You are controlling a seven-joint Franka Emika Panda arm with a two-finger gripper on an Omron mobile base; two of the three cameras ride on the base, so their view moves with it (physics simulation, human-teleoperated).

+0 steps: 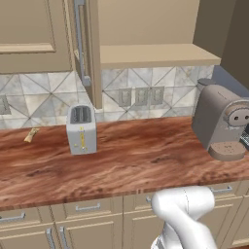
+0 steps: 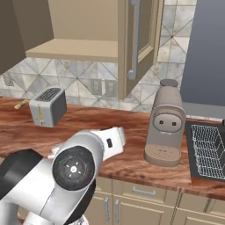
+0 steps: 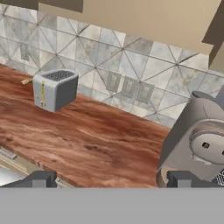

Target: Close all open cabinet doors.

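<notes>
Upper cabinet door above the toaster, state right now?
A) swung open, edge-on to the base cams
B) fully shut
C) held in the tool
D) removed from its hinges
A: the cabinet door stands swung out over the toaster, baring the shelf inside.

Glossy white rounded arm (image 2: 79,176) segments with black joints and a dark, red-and-green-dotted end cap.

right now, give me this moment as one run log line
phase: approach | gripper: open, holding nothing | cabinet door: swung open above the counter | toaster: on counter left of coffee machine
</notes>
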